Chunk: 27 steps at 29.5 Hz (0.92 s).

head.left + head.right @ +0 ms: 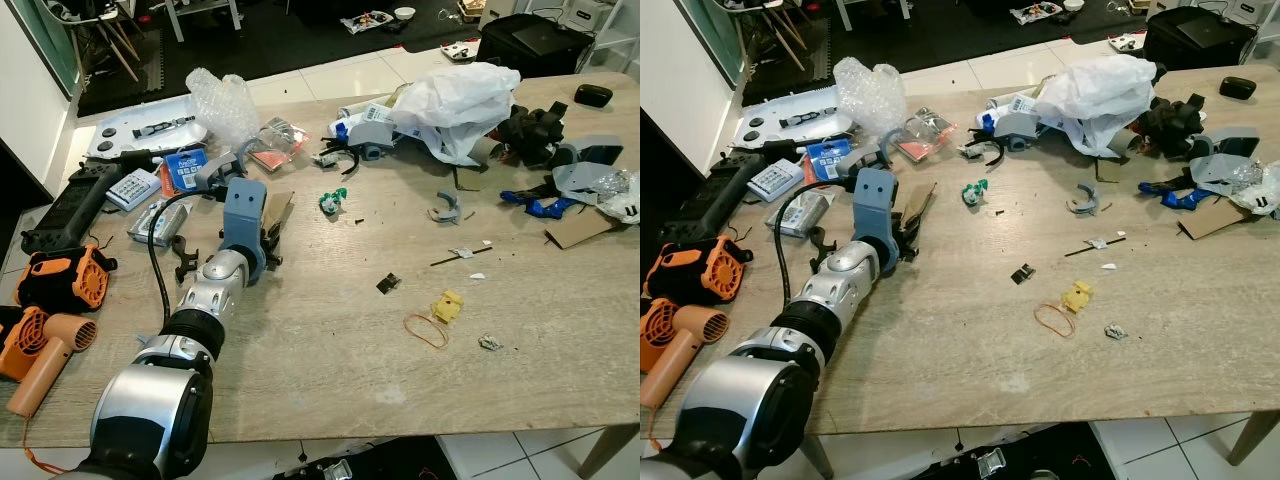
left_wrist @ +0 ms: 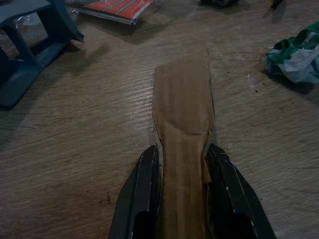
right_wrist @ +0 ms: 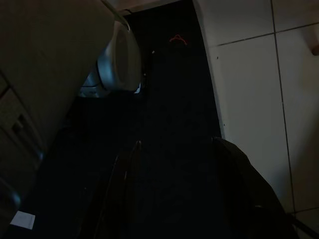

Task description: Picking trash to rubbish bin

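Nearest me, my left gripper [image 2: 182, 164] pinches a cardboard strip [image 2: 183, 109] near the table's [image 1: 330, 360] left edge, its long axis running straight out from the fingers, while my right gripper hangs below, fingers too dark to read.

Wooden table [image 1: 330, 380], white tiled floor [image 1: 500, 455]

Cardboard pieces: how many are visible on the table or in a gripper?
2. One cardboard strip is clamped in the left gripper, near the table's left side. One cardboard scrap lies flat near the table's right edge. Others may hide under the white plastic bag.
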Tool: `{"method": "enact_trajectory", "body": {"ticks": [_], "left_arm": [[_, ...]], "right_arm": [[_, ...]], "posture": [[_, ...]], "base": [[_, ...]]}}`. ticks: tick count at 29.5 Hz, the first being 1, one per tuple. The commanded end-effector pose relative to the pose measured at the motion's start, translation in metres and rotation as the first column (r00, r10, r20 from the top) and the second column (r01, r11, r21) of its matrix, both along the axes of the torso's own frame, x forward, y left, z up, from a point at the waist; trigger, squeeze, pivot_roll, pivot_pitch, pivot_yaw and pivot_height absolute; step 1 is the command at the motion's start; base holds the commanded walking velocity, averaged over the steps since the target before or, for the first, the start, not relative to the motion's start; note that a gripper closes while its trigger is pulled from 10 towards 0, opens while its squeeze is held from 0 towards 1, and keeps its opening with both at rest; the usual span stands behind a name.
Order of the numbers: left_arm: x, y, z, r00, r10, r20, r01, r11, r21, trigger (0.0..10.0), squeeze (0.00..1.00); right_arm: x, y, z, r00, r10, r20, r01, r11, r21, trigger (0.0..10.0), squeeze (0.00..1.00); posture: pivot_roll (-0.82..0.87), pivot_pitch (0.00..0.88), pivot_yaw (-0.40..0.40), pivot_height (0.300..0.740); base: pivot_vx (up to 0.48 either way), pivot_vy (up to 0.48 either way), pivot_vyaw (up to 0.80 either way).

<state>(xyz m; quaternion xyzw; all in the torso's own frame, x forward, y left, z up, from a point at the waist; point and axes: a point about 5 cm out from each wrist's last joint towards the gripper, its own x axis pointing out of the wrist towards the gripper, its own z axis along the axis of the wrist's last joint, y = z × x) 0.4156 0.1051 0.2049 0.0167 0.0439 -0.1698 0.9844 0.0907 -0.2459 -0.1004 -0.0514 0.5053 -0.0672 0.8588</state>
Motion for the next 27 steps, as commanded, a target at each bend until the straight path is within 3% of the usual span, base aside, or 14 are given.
{"method": "enact_trajectory", "body": {"ticks": [1, 3, 5, 6, 10, 11, 12, 13, 14, 15, 16, 17, 19, 27], "left_arm": [[-0.018, -0.005, -0.061, 0.965, -0.043, -0.26, 0.05, 0.999, 0.021, 0.0, 0.0], [-0.018, -0.006, -0.061, 0.964, -0.056, -0.261, 0.058, 0.998, -0.001, 0.0, 0.0], [-0.018, -0.013, -0.053, 0.961, -0.134, -0.243, 0.102, 0.985, -0.141, 0.0, 0.0], [-0.017, -0.02, -0.042, 0.953, -0.225, -0.202, 0.154, 0.936, -0.315, 0.0, 0.0], [-0.015, -0.024, -0.019, 0.942, -0.33, -0.066, 0.247, 0.811, -0.53, 0.0, 0.0], [-0.015, -0.024, -0.019, 0.942, -0.33, -0.066, 0.247, 0.811, -0.53, 0.0, 0.0], [-0.015, -0.023, -0.008, 0.924, -0.381, 0.015, 0.308, 0.723, -0.618, 1.2, 0.0], [-0.018, -0.02, 0.0, 0.897, -0.432, 0.097, 0.375, 0.624, -0.686, 7.1, 0.0], [-0.022, -0.016, 0.005, 0.863, -0.473, 0.181, 0.445, 0.54, -0.714, 9.8, 0.0], [-0.022, -0.016, 0.005, 0.863, -0.473, 0.181, 0.445, 0.54, -0.714, 9.8, 0.0], [-0.025, -0.012, 0.008, 0.837, -0.494, 0.235, 0.491, 0.487, -0.722, 9.8, 0.0], [-0.025, -0.012, 0.008, 0.837, -0.494, 0.235, 0.491, 0.487, -0.722, 9.8, 0.0], [-0.032, -0.005, 0.005, 0.801, -0.523, 0.291, 0.546, 0.44, -0.713, 10.0, 0.0], [-0.049, 0.008, 0.003, 0.737, -0.55, 0.391, 0.631, 0.356, -0.689, 10.0, 0.0]], "right_arm": [[-0.013, 0.002, -0.004, 0.999, -0.014, -0.038, 0.014, 1.0, 0.011, 10.0, 0.0], [-0.012, 0.002, -0.004, 0.999, -0.013, -0.037, 0.014, 1.0, 0.011, 10.0, 0.0], [-0.01, 0.003, -0.004, 0.999, -0.012, -0.035, 0.012, 1.0, 0.01, 10.0, 0.0], [-0.009, 0.003, -0.003, 0.999, -0.011, -0.033, 0.011, 1.0, 0.01, 10.0, 0.0], [-0.005, 0.004, -0.003, 1.0, -0.01, -0.029, 0.01, 1.0, 0.01, 10.0, 0.0], [-0.005, 0.004, -0.003, 1.0, -0.01, -0.029, 0.01, 1.0, 0.01, 10.0, 0.0], [-0.003, 0.005, -0.003, 1.0, -0.008, -0.027, 0.008, 1.0, 0.01, 10.0, 0.0], [0.0, 0.006, -0.003, 1.0, -0.006, -0.025, 0.006, 1.0, 0.011, 10.0, 0.0], [0.004, 0.007, -0.002, 1.0, 0.0, -0.022, 0.0, 1.0, 0.013, 10.0, 0.0], [0.004, 0.007, -0.002, 1.0, 0.0, -0.022, 0.0, 1.0, 0.013, 10.0, 0.0], [0.007, 0.008, -0.002, 1.0, 0.004, -0.019, -0.004, 1.0, 0.014, 10.0, 0.0], [0.007, 0.008, -0.002, 1.0, 0.004, -0.019, -0.004, 1.0, 0.014, 10.0, 0.0], [0.016, 0.011, -0.001, 1.0, 0.017, -0.011, -0.017, 1.0, 0.018, 10.0, 0.0], [0.037, 0.015, 0.004, 0.998, 0.059, 0.009, -0.059, 0.998, 0.021, 10.0, 0.0]], "posture": [[-0.39, 0.363, 0.133, 0.74], [-0.39, 0.36, 0.133, 0.74], [-0.39, 0.353, 0.135, 0.74], [-0.39, 0.353, 0.135, 0.74], [-0.38, 0.342, 0.136, 0.74], [-0.38, 0.342, 0.136, 0.74], [-0.38, 0.325, 0.137, 0.74], [-0.37, 0.316, 0.136, 0.74], [-0.36, 0.304, 0.135, 0.74], [-0.36, 0.304, 0.135, 0.74], [-0.36, 0.304, 0.135, 0.74], [-0.36, 0.304, 0.135, 0.74], [-0.34, 0.277, 0.13, 0.74], [-0.29, 0.225, 0.115, 0.74]], "base": [[0.0, 0.0, 0.0], [0.0, 0.0, 0.0], [0.0, 0.0, 0.0], [0.0, 0.0, 0.0], [0.0, 0.0, 0.0], [0.0, 0.0, 0.0], [0.0, 0.0, 0.0], [0.0, 0.0, 0.0], [0.0, 0.0, 0.0], [0.0, 0.0, 0.0], [0.0, 0.0, 0.0], [0.0, 0.0, 0.0], [0.0, 0.0, 0.0], [0.0, 0.0, 0.0]]}}
